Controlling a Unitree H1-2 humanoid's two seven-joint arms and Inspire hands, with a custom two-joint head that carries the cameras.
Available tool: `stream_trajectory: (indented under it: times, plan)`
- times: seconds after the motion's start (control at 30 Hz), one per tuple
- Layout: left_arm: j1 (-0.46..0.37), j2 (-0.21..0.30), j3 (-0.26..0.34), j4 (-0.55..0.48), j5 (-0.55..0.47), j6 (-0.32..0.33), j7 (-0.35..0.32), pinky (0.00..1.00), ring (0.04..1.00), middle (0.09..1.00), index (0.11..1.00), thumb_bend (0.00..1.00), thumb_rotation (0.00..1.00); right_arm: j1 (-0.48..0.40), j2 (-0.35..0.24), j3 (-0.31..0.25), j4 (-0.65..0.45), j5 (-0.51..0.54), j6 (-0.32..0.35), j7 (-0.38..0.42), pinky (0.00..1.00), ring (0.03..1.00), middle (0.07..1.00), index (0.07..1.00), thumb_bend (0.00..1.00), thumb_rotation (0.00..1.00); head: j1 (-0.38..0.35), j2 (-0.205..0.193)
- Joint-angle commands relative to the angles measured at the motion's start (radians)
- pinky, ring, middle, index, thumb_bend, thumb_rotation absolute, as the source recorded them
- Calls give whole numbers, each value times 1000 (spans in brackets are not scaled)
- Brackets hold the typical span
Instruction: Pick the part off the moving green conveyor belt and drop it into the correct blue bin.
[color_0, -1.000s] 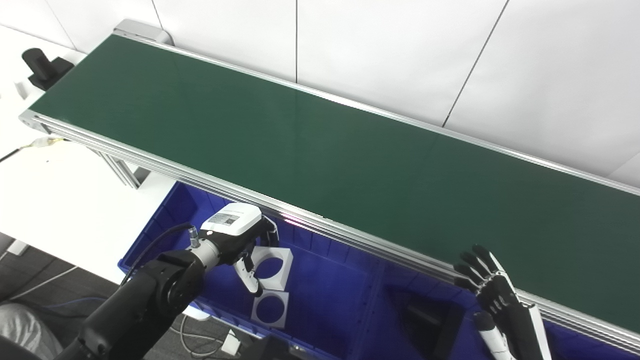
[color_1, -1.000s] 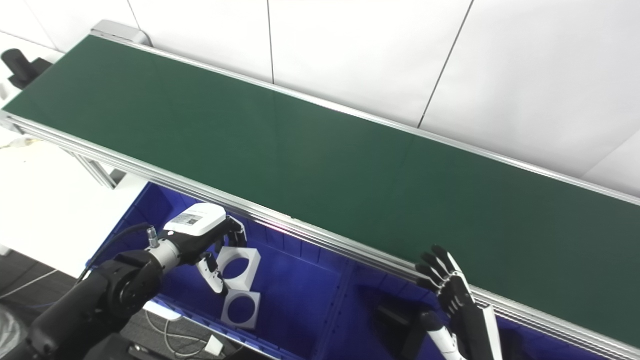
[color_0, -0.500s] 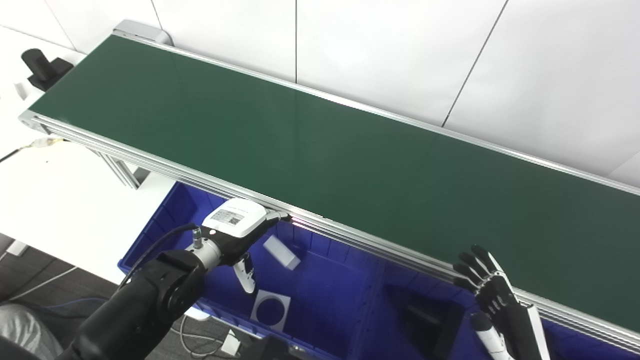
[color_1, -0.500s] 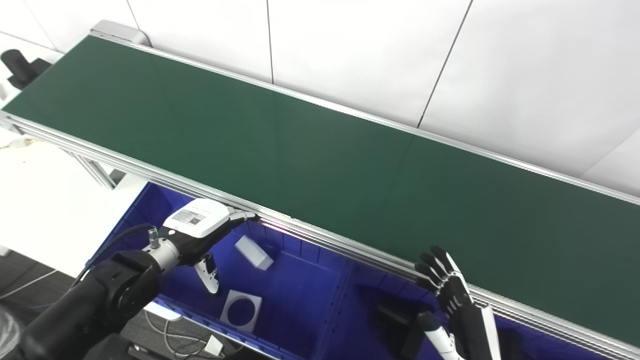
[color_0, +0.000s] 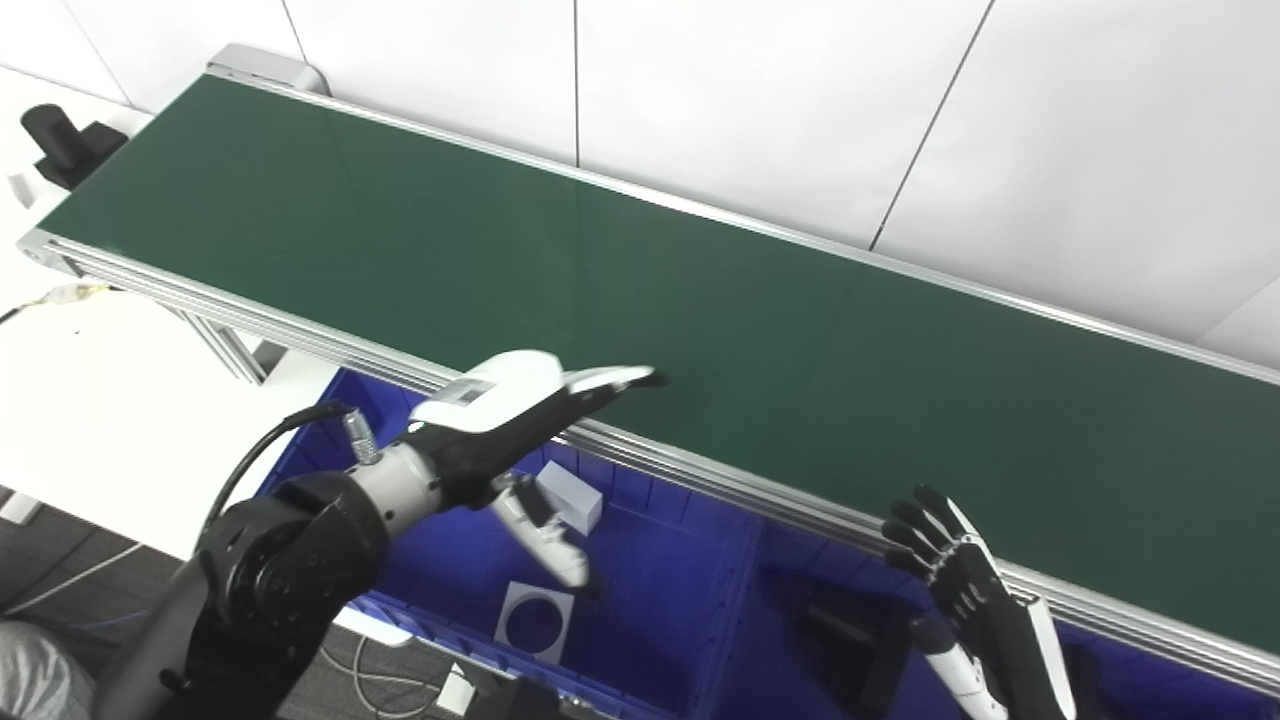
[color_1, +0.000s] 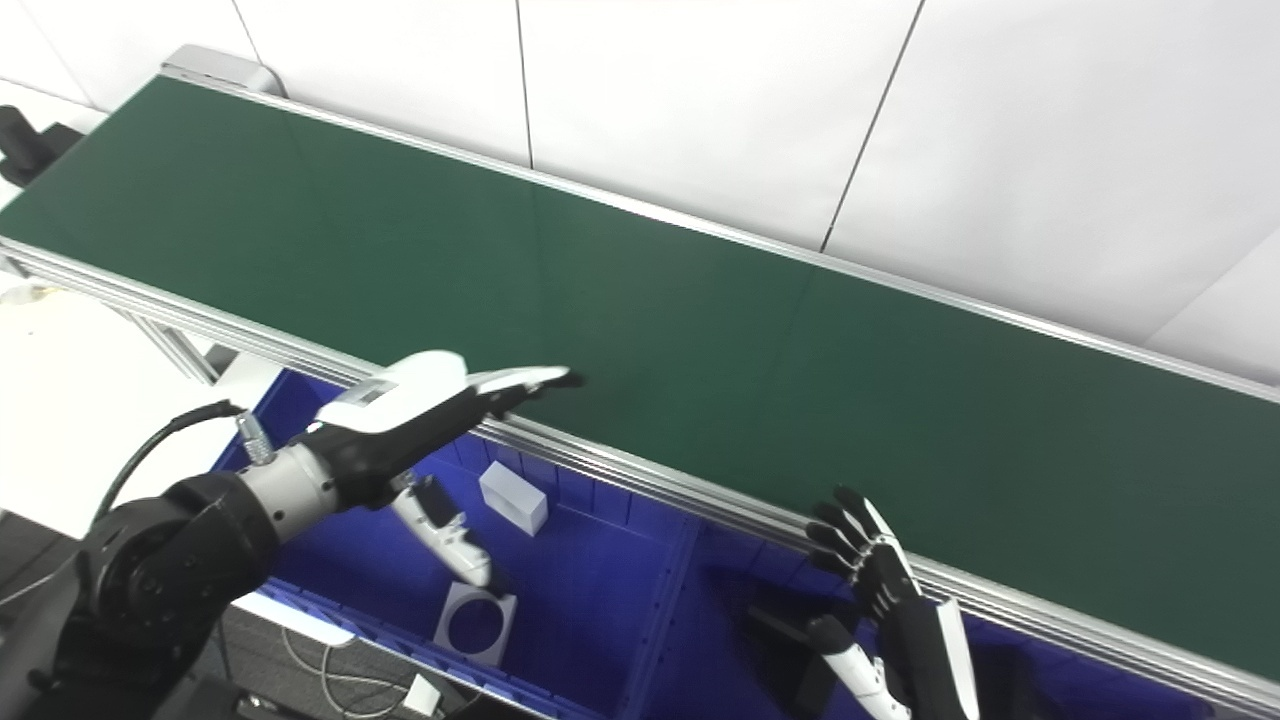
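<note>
The green conveyor belt runs from upper left to lower right, and no part shows on it. My left hand hovers open above the left blue bin; its fingers stretch flat over the belt's near rail and the thumb hangs down. Inside that bin a white square part leans on its edge near the far wall. A second white part with a round hole lies flat. My right hand is open, fingers spread upward, just below the rail at lower right.
A right blue bin beside the left one holds dark parts. A white table lies left of the bins, with a black device at the belt's far left end. A white wall runs behind the belt.
My left hand has let go of the white square part, which dropped into the left bin. The hand then rose and stretched its fingers over the rail. The camera shifted slightly.
</note>
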Motion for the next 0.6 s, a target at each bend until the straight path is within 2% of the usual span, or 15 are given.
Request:
stream_trajectory:
  times: [0.0,0.1,0.13,0.23,0.27,0.3,0.33,0.37,0.47,0.57]
  plan:
    - [23,-25,-5,13,-116,-53,51,773,901,929,920,944,411,3,8,2,-24,-7,-36,-6,750,820,854,907,811,742,-4,0]
    - [44,-64,-40,80,-212,-151,99,811,903,929,920,949,498,9,15,6,-25,-20,-35,-12,753,824,855,906,822,749,-59,-8]
    - [48,-77,-53,102,-233,-182,116,810,897,927,919,953,512,10,17,7,-25,-22,-34,-13,754,825,856,907,825,750,-59,-8]
    - [55,-113,-82,178,-296,-267,158,803,888,925,916,951,534,14,28,14,-21,-30,-34,-16,757,827,858,910,839,754,-134,-20]
    - [56,-124,-90,204,-315,-290,169,806,892,926,916,953,551,15,31,16,-19,-30,-36,-17,761,829,857,910,839,744,-134,-20]
    - [53,-136,-99,239,-336,-308,178,807,893,926,915,954,560,15,38,20,-16,-31,-38,-19,764,830,856,910,839,739,-178,-26]
    - [50,-142,-107,262,-350,-320,186,821,901,929,918,969,584,16,42,22,-14,-32,-39,-21,765,832,855,910,841,730,-178,-26]
    - [46,-145,-113,293,-372,-333,188,825,903,931,919,974,593,16,49,26,-9,-39,-43,-25,766,833,855,909,841,727,-225,-33]
    - [33,-152,-120,379,-440,-362,189,861,928,941,927,978,581,17,72,39,9,-58,-56,-41,756,829,861,911,845,722,-314,-49]
    - [18,-159,-120,475,-511,-397,185,883,936,940,923,999,552,17,93,48,28,-75,-65,-57,756,830,865,911,854,718,-358,-56]
